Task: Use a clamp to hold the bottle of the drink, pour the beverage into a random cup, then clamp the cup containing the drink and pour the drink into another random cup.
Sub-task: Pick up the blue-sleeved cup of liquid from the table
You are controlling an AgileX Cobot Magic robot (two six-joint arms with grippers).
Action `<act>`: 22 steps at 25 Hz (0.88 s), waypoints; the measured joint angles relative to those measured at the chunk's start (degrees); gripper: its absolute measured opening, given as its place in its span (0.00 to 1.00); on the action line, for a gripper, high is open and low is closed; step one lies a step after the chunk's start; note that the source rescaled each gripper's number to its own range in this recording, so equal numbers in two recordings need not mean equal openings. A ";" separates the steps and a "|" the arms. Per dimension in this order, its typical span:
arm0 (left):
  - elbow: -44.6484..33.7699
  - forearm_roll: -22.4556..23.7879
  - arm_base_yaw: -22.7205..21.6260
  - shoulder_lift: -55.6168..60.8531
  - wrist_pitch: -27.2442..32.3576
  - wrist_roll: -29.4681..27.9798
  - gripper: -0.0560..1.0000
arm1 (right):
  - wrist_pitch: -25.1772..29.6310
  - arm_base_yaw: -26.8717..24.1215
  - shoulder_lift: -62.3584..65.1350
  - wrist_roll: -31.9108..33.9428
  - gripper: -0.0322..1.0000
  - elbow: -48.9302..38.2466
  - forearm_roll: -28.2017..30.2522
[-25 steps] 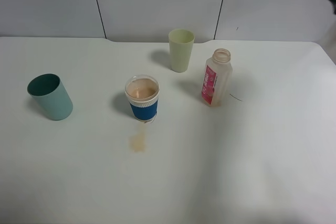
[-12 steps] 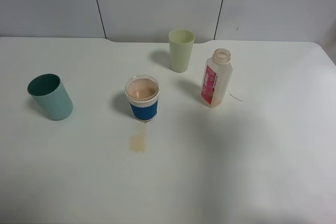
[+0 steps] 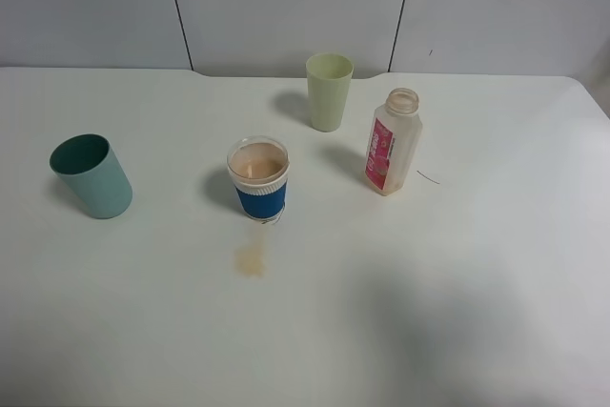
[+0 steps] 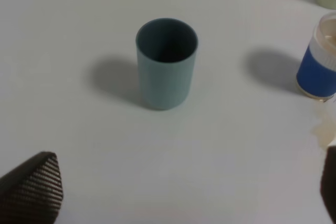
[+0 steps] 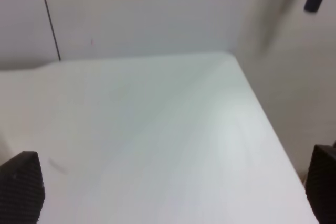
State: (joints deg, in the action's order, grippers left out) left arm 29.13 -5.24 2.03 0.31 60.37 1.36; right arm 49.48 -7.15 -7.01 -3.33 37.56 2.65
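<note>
Tools, count two: the left tool [image 4: 181,187] stands wide with nothing between its fingers, hanging over the counter [image 3: 477,283] short of a teal cup [image 4: 167,64]. The right tool [image 5: 172,184] is likewise wide and holds nothing. It faces a bare corner of the counter and the wall.

Spill marks, count one: a tan stain [image 3: 251,259] lies nearest the front edge.

Cups, count three, all upright:
- A clear cup with a blue sleeve [image 3: 258,178] stands just behind the stain and holds tan drink.
- The teal cup stands well apart at the left and shows a dark interior.
- A pale green cup [image 3: 329,91] stands farthest back.

Bottles, count one: the bottle [image 3: 392,140] has a pink label, is uncapped and upright, and stands right of the sleeved cup, near the pale green cup and touching neither.
</note>
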 joint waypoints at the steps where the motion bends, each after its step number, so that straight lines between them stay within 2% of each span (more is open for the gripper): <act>1: 0.00 0.00 0.00 0.00 0.00 0.00 1.00 | 4.81 0.00 3.07 0.00 1.00 0.00 0.00; 2: 0.00 0.00 0.00 0.00 0.00 0.00 1.00 | 6.55 0.00 4.59 0.00 1.00 0.00 0.00; 7: 0.00 0.00 0.00 0.00 0.00 0.00 1.00 | 8.46 0.00 6.18 0.00 1.00 -0.40 -0.12; 9: 0.00 0.00 0.00 0.00 0.00 0.00 1.00 | 12.53 0.00 7.16 0.00 1.00 -3.16 -2.65; 12: 0.00 0.00 0.00 0.00 0.00 0.00 1.00 | 13.76 0.00 7.16 0.00 1.00 -5.12 -3.12; 16: 0.00 0.00 0.00 0.00 0.00 0.00 1.00 | 14.54 0.00 7.16 0.00 1.00 -7.90 -3.17; 22: 0.00 0.00 0.00 0.00 0.00 0.00 1.00 | 12.44 0.44 7.16 0.00 1.00 -8.83 -3.79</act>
State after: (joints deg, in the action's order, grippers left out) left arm 29.13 -5.24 2.03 0.31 60.37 1.36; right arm 61.93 -6.71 0.15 -3.33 28.72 -1.14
